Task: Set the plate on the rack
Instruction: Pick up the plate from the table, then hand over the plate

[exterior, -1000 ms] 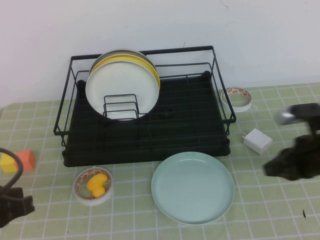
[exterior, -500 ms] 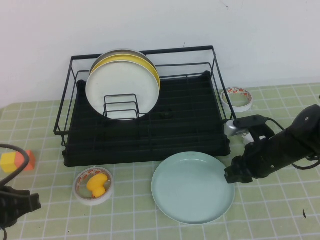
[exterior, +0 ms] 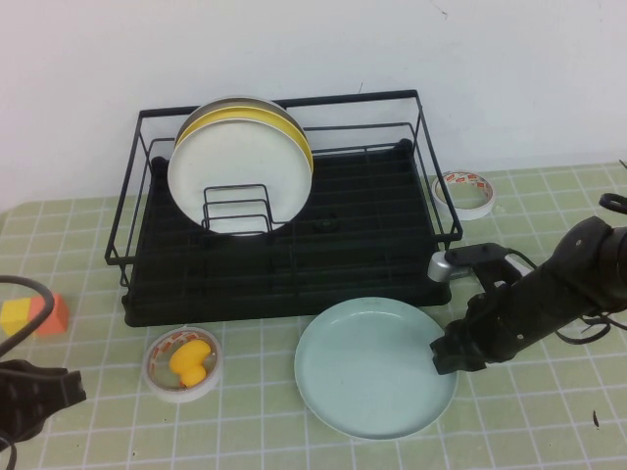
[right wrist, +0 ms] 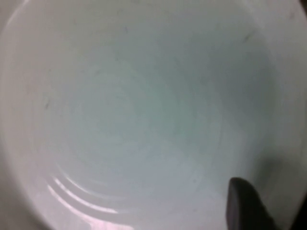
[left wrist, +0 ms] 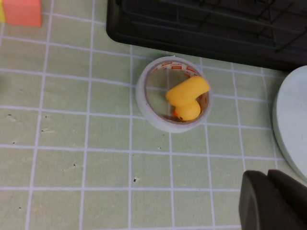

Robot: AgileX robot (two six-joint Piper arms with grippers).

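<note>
The pale mint-green plate point(exterior: 367, 372) lies flat on the green grid mat, just in front of the black wire rack point(exterior: 431, 162). My right gripper point(exterior: 446, 354) is low at the plate's right rim, open, with one finger point(right wrist: 244, 203) over the plate's inner surface point(right wrist: 144, 110). My left gripper point(exterior: 39, 397) is at the near left corner of the table, shut and empty point(left wrist: 271, 179). The left wrist view shows the plate's edge point(left wrist: 295, 120) and the rack's front edge point(left wrist: 192, 28).
A cream-white plate point(exterior: 235, 162) and a yellow plate point(exterior: 297, 132) stand in the rack's left dividers. A tape roll holding a yellow duck point(exterior: 182, 364) lies left of the mint plate. Another tape roll point(exterior: 463, 191) lies right of the rack. Orange and yellow blocks point(exterior: 39, 315) are at the far left.
My right arm has swung in from the right and come down to the plate's right rim. The plate has shifted slightly left. The left gripper has moved a little.
</note>
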